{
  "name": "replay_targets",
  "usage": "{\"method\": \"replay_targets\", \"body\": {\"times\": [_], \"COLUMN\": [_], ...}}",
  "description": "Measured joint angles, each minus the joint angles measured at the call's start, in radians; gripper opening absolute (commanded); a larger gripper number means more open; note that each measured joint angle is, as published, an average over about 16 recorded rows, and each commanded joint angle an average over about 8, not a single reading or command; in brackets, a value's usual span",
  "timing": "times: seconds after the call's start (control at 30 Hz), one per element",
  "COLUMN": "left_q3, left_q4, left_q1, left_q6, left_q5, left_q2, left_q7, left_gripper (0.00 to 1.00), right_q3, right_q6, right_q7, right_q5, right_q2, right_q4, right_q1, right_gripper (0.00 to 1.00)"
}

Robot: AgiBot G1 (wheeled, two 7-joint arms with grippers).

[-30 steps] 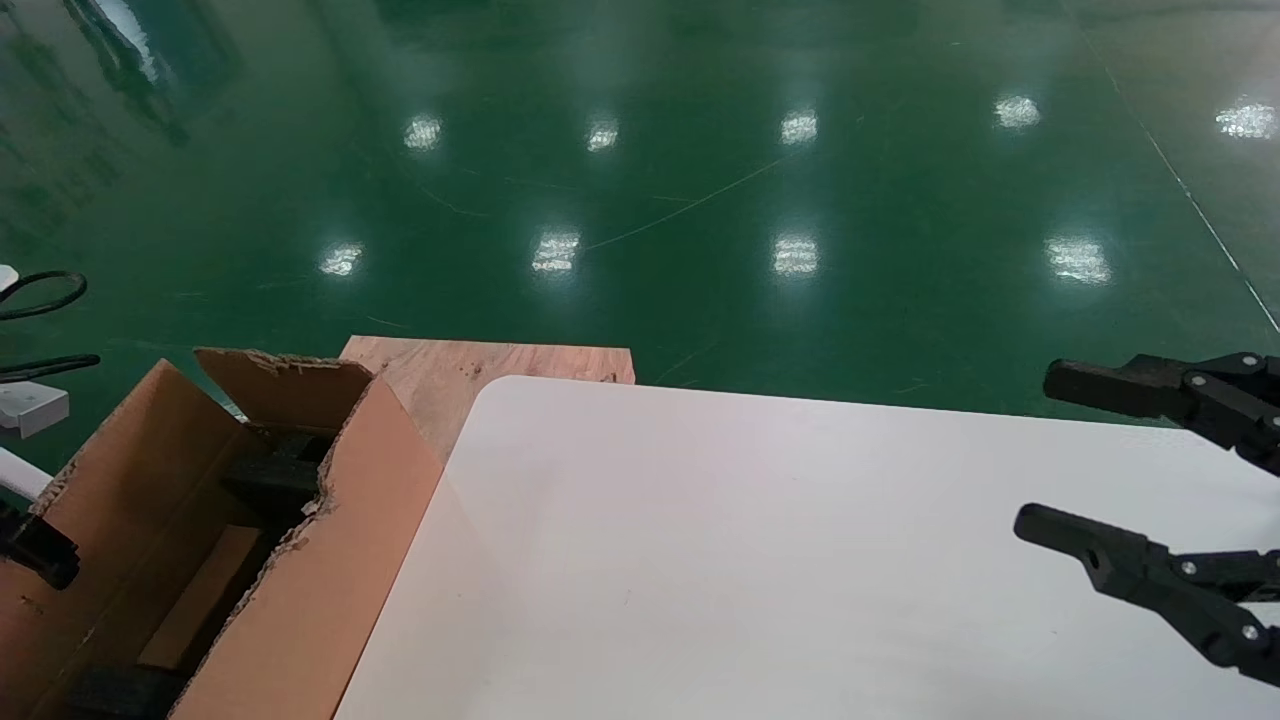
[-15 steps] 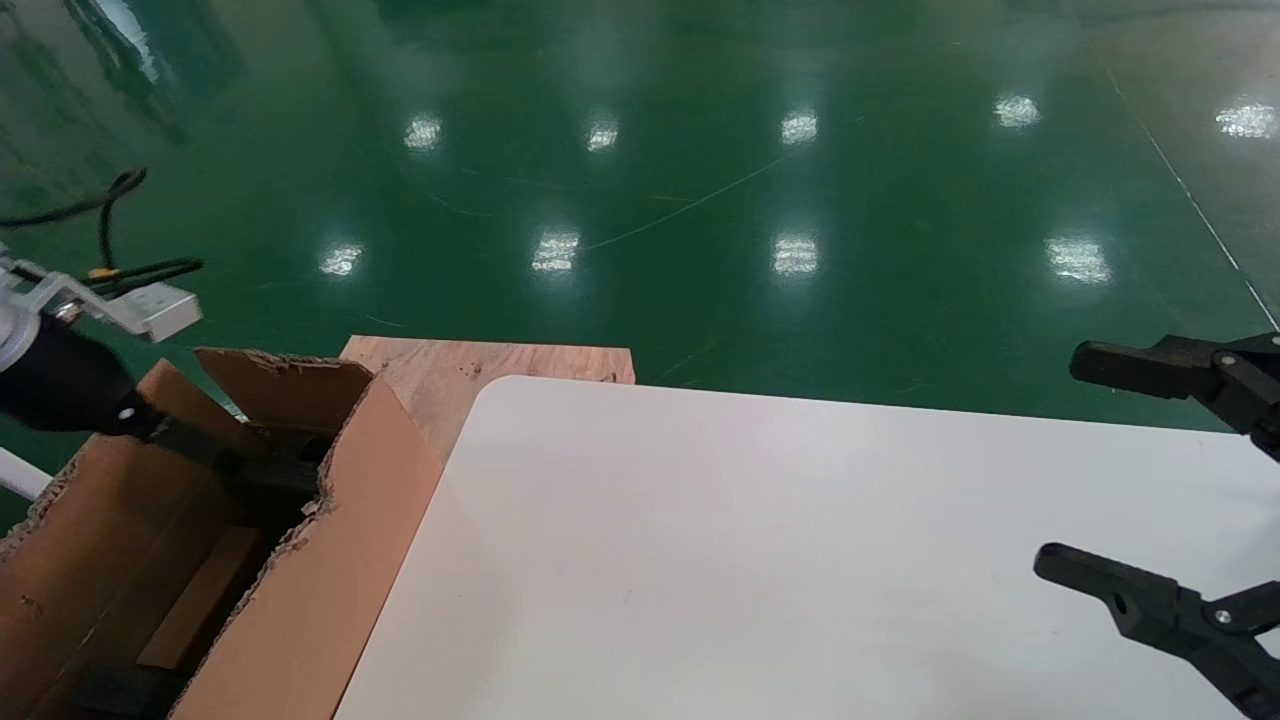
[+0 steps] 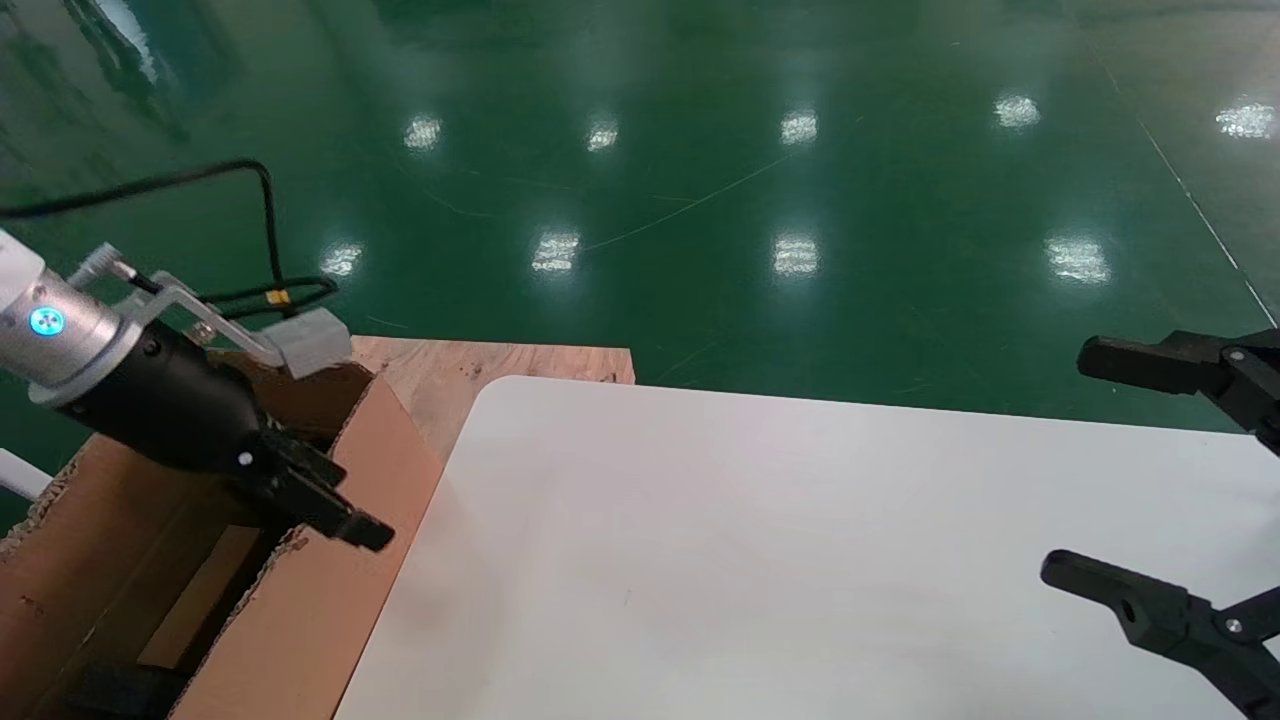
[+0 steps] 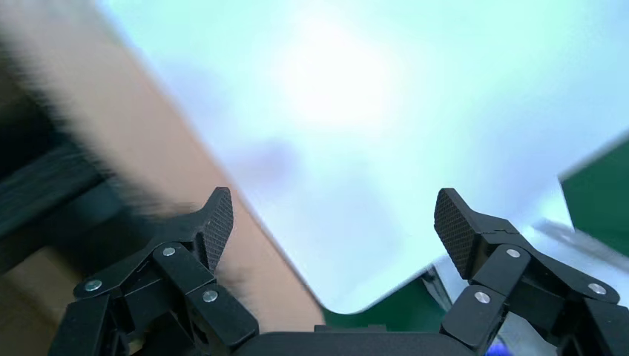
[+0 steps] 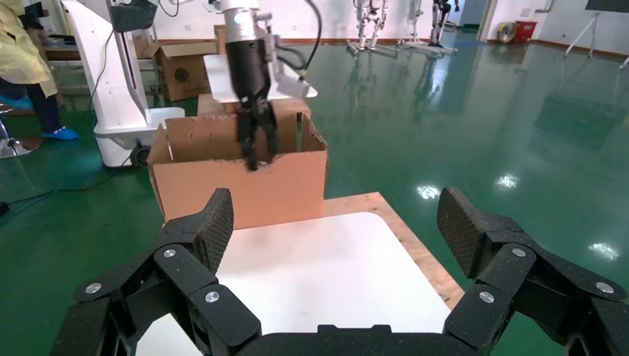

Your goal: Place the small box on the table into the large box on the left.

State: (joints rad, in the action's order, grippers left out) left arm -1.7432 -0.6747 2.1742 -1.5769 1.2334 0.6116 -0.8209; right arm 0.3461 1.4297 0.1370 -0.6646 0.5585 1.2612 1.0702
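Note:
The large box (image 3: 300, 610), brown with ragged flap edges, stands at the left against the white table (image 3: 780, 560). My left gripper (image 3: 335, 505) hangs open and empty over the box's table-side wall; in the left wrist view its gripper (image 4: 334, 222) frames that wall (image 4: 148, 170) and the tabletop (image 4: 356, 111). Deep inside the box lies a lighter brown cardboard face (image 3: 200, 600); I cannot tell whether it is the small box. No small box shows on the table. My right gripper (image 3: 1100, 470) is open over the table's right side, empty.
A bare plywood board (image 3: 480, 365) sticks out behind the table's rounded corner. Glossy green floor lies beyond. The right wrist view shows the large box (image 5: 245, 178), the left gripper (image 5: 256, 148) above it, a white robot base (image 5: 126, 111) and another carton (image 5: 182, 70) behind.
The left arm has swung right toward the table, fingers open. The right gripper has opened wider in place.

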Motion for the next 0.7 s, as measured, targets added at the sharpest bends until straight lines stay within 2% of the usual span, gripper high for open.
{"method": "replay_targets", "body": {"times": [0.17,0.33,0.7], "left_q3": [0.019,0.075,0.313], "left_q4": [-0.079,-0.110,-0.195], "left_q1": [-0.013,-0.055,-0.235], "left_q6": [0.003,0.008,0.020], "left_q5": [-0.024,-0.045,-0.124], "left_q2": [-0.019,-0.022,-0.018], "left_q7": [-0.010,0.015,0.121], "left_gripper": [1.00,1.00,1.00], "right_q3": [0.000,0.000,0.000], "right_q6": [0.000,0.000,0.000], "right_q7": [0.000,0.000,0.000], "right_q5": [0.000,0.000,0.000], "right_q2": [0.000,0.000,0.000], "right_q4": [0.000,0.000,0.000], "right_q1": [0.000,0.000,0.000], "right_gripper": [1.00,1.00,1.00]}}
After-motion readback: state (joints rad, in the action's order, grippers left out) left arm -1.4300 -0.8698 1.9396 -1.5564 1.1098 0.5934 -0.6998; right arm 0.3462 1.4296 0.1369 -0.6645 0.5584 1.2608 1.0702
